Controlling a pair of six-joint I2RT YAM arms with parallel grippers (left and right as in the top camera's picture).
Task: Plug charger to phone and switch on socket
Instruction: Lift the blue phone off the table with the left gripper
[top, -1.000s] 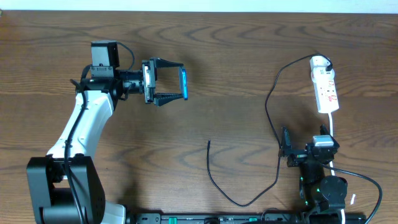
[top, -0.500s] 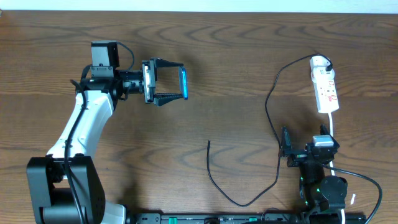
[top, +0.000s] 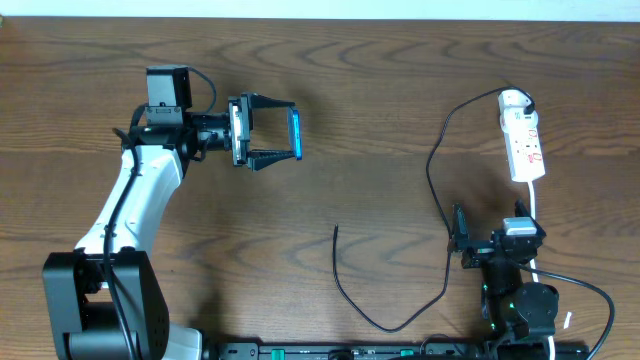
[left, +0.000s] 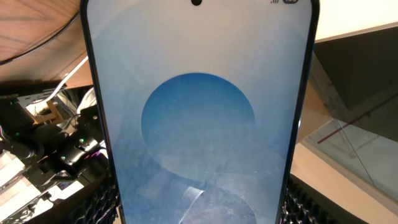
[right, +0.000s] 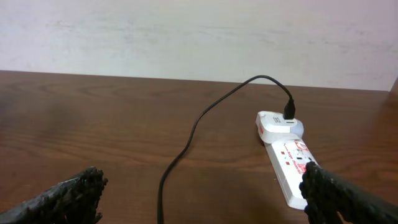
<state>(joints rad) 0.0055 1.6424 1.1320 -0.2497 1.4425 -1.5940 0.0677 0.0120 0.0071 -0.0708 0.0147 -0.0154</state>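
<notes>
Black left fingers (top: 265, 100) wide, apparently around phone (top: 296, 134)

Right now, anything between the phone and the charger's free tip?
No. The overhead view shows only bare table between the phone and the free tip of the charger.

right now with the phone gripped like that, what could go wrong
The phone sits on edge, pinched only at the tips of the left gripper; pushing a plug in could twist or drop it. The charger has its thin free end loose on the table, away from the open right gripper, so a grab may miss.
</notes>
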